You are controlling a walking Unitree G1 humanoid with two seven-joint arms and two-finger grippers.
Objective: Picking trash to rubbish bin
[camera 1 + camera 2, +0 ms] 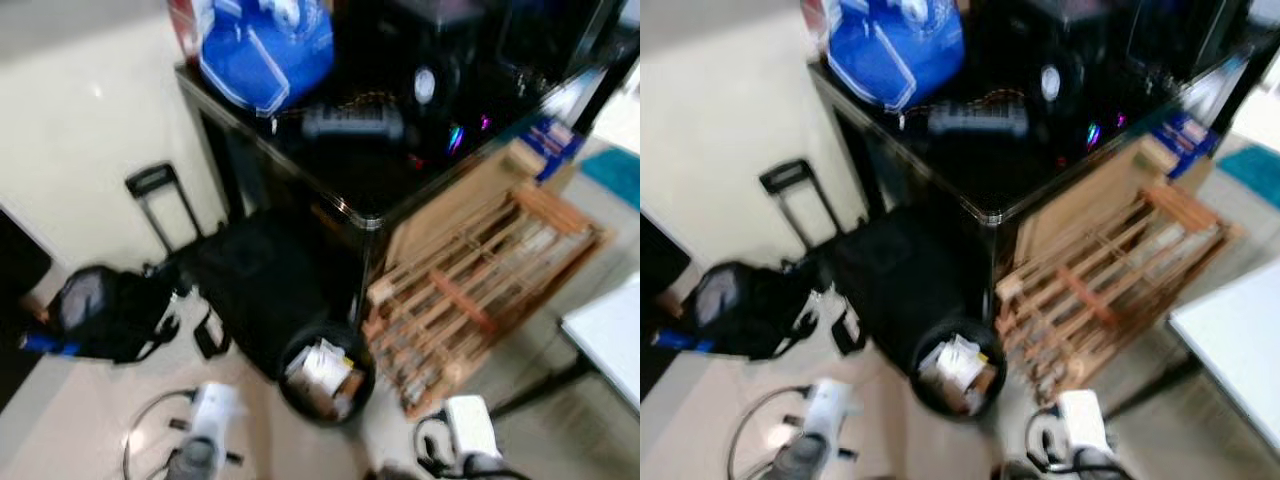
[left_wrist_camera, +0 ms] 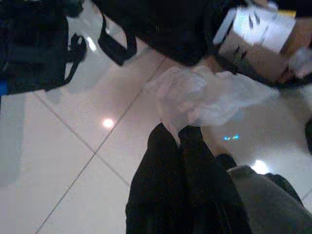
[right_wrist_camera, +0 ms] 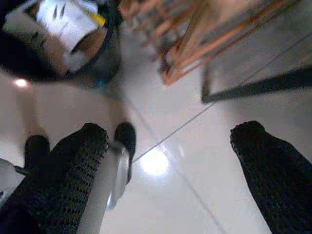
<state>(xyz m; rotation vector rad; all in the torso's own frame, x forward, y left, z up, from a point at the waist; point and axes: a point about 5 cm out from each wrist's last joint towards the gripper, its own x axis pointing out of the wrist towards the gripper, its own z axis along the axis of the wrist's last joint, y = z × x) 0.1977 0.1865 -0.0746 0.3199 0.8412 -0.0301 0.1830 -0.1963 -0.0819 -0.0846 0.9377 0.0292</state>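
Sticking out from the pinched tips of the left gripper [image 2: 176, 134], a crumpled white tissue [image 2: 204, 97] hangs over the floor just beside the black bin [image 1: 325, 372]. Right gripper [image 3: 170, 141] spread wide above tiles.

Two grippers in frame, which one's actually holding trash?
The left gripper: its black fingers are pinched shut on a crumpled white tissue near the bin. The right gripper is spread open over bare floor.
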